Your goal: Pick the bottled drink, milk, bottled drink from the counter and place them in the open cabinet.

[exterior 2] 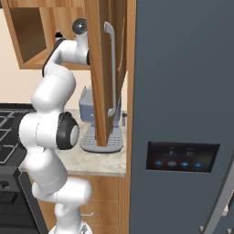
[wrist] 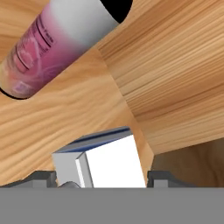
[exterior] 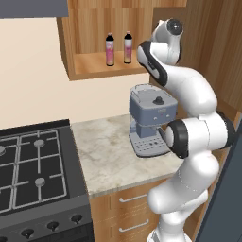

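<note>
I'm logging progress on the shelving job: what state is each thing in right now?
pink-label bottled drink: upright on the shelf of the open cabinet.
second bottled drink: upright beside it, not touching.
milk: inside the cabinet, between the pincer's tips.
pincer: closed on the milk.
coffee machine: upright on the counter.
</note>
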Tool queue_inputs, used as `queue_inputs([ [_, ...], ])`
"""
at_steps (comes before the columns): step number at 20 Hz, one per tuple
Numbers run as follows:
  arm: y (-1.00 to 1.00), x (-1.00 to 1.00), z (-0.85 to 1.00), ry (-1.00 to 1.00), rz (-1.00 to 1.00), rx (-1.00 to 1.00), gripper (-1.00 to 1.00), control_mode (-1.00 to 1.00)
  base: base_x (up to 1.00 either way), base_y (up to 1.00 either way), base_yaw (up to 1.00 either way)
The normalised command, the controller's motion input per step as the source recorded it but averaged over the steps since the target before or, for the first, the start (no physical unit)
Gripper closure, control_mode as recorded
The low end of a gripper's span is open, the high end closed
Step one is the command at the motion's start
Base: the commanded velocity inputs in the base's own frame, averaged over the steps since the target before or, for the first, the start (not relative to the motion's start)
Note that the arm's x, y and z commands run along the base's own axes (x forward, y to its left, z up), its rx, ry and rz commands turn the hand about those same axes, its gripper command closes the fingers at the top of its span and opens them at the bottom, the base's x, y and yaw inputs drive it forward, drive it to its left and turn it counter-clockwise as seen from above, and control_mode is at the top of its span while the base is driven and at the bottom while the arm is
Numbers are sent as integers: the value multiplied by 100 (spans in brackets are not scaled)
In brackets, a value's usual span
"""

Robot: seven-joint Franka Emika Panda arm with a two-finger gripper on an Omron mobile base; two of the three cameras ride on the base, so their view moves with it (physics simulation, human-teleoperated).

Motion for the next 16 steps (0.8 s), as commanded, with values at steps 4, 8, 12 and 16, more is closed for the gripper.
queue_inputs([
  [4, 0, 44, -17, -5, 0, 0, -100, -100, 0, 0, 0],
  [8, 0, 33, -3, 0, 0, 0, -100, -100, 0, 0, 0],
  [12, 0, 9, 0, -2, 0, 0, -100, -100, 0, 0, 0],
  [16, 0, 17, 12, -4, 0, 1, -100, -100, 0, 0, 0],
])
